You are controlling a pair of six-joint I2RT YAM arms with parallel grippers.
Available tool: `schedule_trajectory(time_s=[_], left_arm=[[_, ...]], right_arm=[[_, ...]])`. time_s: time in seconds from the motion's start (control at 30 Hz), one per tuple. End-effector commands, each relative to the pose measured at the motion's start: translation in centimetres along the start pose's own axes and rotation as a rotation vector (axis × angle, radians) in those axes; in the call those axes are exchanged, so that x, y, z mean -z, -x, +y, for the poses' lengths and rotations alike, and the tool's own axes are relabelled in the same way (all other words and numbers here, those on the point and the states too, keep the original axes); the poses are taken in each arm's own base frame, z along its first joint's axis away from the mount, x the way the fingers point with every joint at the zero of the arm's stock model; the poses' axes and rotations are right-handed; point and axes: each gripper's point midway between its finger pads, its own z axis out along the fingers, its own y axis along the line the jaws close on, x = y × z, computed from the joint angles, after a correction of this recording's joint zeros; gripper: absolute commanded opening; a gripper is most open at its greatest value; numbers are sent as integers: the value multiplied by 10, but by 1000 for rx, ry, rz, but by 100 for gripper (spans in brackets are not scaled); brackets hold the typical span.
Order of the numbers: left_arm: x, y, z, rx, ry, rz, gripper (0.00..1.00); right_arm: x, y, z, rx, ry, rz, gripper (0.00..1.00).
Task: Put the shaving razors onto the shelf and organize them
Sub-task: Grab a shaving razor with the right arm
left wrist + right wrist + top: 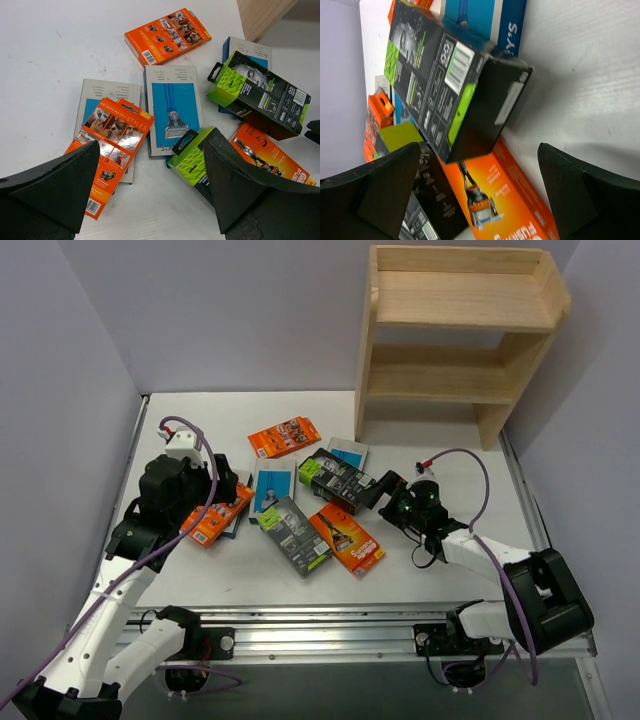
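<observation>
Crowding the black box point(338, 480) — orange pack point(347, 538) beside, blue card point(350, 451) beneath.

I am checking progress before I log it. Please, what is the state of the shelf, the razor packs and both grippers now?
shelf: upright, both tiers bare.
orange packs: three, two flat on the table, one on a light-blue card, none shelved.
black boxes: two, lying among the packs, none shelved.
light-blue cards: three, flat, two partly covered by other packs.
left gripper: open, above the packs.
right gripper: open, pointed at one black box, holding nothing.
</observation>
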Motion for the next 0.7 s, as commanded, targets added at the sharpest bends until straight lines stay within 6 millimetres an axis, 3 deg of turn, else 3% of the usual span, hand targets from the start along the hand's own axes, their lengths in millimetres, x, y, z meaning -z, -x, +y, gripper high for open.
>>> schedule_trajectory(time_s=[0.0, 0.13, 0.23, 0.5, 0.6, 0.63, 0.67], left_arm=[[3, 14, -6, 11, -26, -30, 94], [4, 14, -8, 12, -40, -27, 94], [5, 15, -6, 13, -30, -33, 94], [4, 14, -9, 12, -44, -26, 94], [3, 12, -8, 11, -42, -19, 94], [3, 13, -8, 10, -39, -20, 94], [3, 13, -7, 8, -35, -19, 94]], right_arm=[[-19, 26, 36, -18, 95, -69, 100], [-39, 32, 40, -6, 88, -78, 100], [-54, 26, 39, -29, 93, -52, 100], [-75, 17, 48, -65, 143, -37, 97], [-77, 16, 57, -72, 178, -29, 82], [-75, 18, 61, -72, 193, -31, 68], [-74, 19, 65, -73, 205, -33, 61]])
